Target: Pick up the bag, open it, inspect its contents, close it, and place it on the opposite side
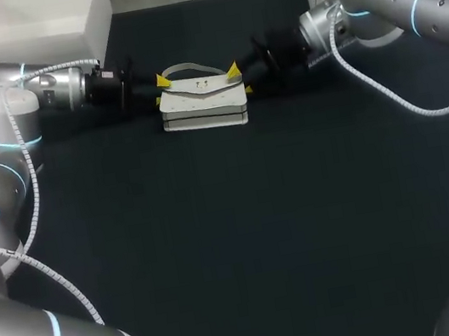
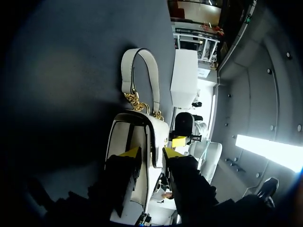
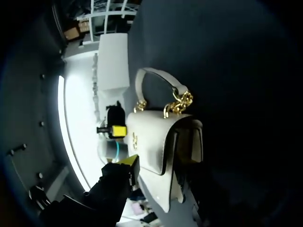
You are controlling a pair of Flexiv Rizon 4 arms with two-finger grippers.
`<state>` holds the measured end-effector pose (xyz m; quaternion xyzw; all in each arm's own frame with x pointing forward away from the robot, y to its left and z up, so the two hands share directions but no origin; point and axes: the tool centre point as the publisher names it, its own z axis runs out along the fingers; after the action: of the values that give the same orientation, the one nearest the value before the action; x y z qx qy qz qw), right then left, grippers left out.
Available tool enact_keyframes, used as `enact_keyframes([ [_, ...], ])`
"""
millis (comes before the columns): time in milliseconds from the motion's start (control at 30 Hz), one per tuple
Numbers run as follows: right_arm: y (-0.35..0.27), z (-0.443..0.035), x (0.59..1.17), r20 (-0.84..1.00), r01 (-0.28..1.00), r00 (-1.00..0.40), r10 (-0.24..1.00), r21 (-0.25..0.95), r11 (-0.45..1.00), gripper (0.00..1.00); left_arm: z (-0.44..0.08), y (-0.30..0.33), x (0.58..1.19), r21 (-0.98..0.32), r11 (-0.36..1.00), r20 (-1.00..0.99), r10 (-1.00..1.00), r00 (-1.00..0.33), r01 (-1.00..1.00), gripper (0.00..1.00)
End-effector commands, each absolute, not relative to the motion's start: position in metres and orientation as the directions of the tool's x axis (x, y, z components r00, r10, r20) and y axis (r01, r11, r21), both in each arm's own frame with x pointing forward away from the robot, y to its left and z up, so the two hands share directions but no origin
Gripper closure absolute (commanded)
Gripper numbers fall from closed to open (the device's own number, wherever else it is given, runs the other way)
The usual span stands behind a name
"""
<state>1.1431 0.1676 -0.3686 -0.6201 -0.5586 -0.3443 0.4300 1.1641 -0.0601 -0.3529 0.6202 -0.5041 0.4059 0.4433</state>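
One white leather handbag (image 1: 200, 101) with a gold chain (image 2: 135, 100) stands at the far middle of the dark table (image 1: 237, 243). Two grippers flank it: the left gripper (image 1: 161, 91) clamps its left end and the right gripper (image 1: 240, 79) its right end.

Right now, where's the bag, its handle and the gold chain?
bag (image 1: 196, 100): head view, on its white front flap.
handle (image 2: 138, 50): left wrist view, on the top of the arch.
gold chain (image 3: 181, 101): right wrist view, on the links at the handle's end.
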Motion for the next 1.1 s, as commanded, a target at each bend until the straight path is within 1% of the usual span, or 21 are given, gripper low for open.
enact_keyframes([
  [33,0.1706,-0.3763,1.1491,0.911,0.980,0.147,0.386,-0.188,0.071,0.69,-0.3569,-0.0604,1.1716,0.165,-0.011,0.952,-0.260,0.163,-0.986,1.00],
  [67,0.1704,-0.3766,1.1488,0.911,0.980,0.149,0.385,-0.189,0.068,0.79,-0.3571,-0.0602,1.1714,0.166,-0.012,0.952,-0.260,0.163,-0.986,1.00],
  [100,0.1702,-0.3769,1.1486,0.911,0.980,0.151,0.383,-0.190,0.066,1.00,-0.3572,-0.0600,1.1712,0.166,-0.012,0.952,-0.260,0.163,-0.986,1.00],
  [333,0.1688,-0.3744,1.1473,0.913,0.981,0.149,0.381,-0.185,0.058,1.00,-0.3571,-0.0594,1.1677,0.160,-0.002,0.951,-0.268,0.155,-0.987,1.00],
  [367,0.1687,-0.3739,1.1471,0.913,0.981,0.149,0.381,-0.183,0.057,0.71,-0.3567,-0.0593,1.1672,0.158,0.000,0.951,-0.269,0.153,-0.987,0.82],
  [400,0.1685,-0.3736,1.1469,0.913,0.982,0.148,0.381,-0.182,0.055,0.61,-0.3563,-0.0590,1.1666,0.156,0.000,0.951,-0.269,0.150,-0.988,0.82],
  [467,0.1683,-0.3735,1.1467,0.914,0.982,0.150,0.377,-0.181,0.048,0.43,-0.3557,-0.0587,1.1660,0.151,0.002,0.952,-0.270,0.144,-0.989,0.78],
  [500,0.1679,-0.3738,1.1468,0.914,0.982,0.154,0.374,-0.183,0.043,0.24,-0.3556,-0.0586,1.1659,0.147,0.003,0.952,-0.271,0.141,-0.989,0.75],
  [533,0.1677,-0.3740,1.1469,0.915,0.982,0.157,0.371,-0.185,0.039,0.10,-0.3555,-0.0586,1.1655,0.145,0.006,0.953,-0.271,0.138,-0.989,0.72],
  [567,0.1676,-0.3742,1.1470,0.916,0.982,0.160,0.368,-0.185,0.033,0.05,-0.3555,-0.0587,1.1653,0.143,0.006,0.952,-0.272,0.136,-0.990,0.71],
  [600,0.1672,-0.3743,1.1473,0.917,0.982,0.163,0.365,-0.186,0.029,0.07,-0.3555,-0.0587,1.1652,0.142,0.006,0.952,-0.273,0.135,-0.990,0.71],
  [633,0.1667,-0.3744,1.1478,0.917,0.982,0.168,0.361,-0.188,0.021,0.08,-0.3557,-0.0587,1.1651,0.141,0.006,0.952,-0.273,0.134,-0.990,0.78],
  [667,0.1662,-0.3743,1.1485,0.918,0.982,0.174,0.357,-0.190,0.011,0.11,-0.3563,-0.0589,1.1651,0.141,0.006,0.952,-0.274,0.134,-0.990,0.81],
  [700,0.1658,-0.3741,1.1494,0.919,0.981,0.179,0.350,-0.192,0.002,0.21,-0.3570,-0.0591,1.1652,0.141,0.006,0.952,-0.275,0.134,-0.990,1.00],
  [733,0.1652,-0.3738,1.1504,0.921,0.981,0.184,0.343,-0.194,-0.005,0.24,-0.3576,-0.0595,1.1653,0.141,0.007,0.952,-0.276,0.133,-0.990,1.00],
  [767,0.1649,-0.3735,1.1513,0.921,0.981,0.188,0.342,-0.195,-0.013,0.33,-0.3583,-0.0599,1.1654,0.141,0.008,0.952,-0.277,0.133,-0.990,1.00],
  [800,0.1650,-0.3732,1.1521,0.922,0.980,0.194,0.335,-0.197,-0.024,0.49,-0.3589,-0.0602,1.1654,0.141,0.008,0.951,-0.278,0.134,-0.990,1.00],
  [933,0.1658,-0.3732,1.1541,0.922,0.978,0.206,0.327,-0.205,-0.039,0.65,-0.3607,-0.0609,1.1651,0.143,0.009,0.951,-0.278,0.135,-0.990,1.00],
  [1000,0.1669,-0.3748,1.1545,0.922,0.976,0.216,0.321,-0.214,-0.042,0.69,-0.3616,-0.0609,1.1647,0.143,0.009,0.951,-0.277,0.135,-0.990,1.00],
  [1067,0.1681,-0.3766,1.1545,0.920,0.973,0.227,0.321,-0.225,-0.046,0.78,-0.3626,-0.0609,1.1640,0.142,0.010,0.951,-0.278,0.134,-0.990,1.00],
  [1100,0.1684,-0.3772,1.1545,0.919,0.973,0.229,0.321,-0.226,-0.047,0.86,-0.3631,-0.0611,1.1637,0.142,0.012,0.951,-0.278,0.133,-0.990,1.00],
])
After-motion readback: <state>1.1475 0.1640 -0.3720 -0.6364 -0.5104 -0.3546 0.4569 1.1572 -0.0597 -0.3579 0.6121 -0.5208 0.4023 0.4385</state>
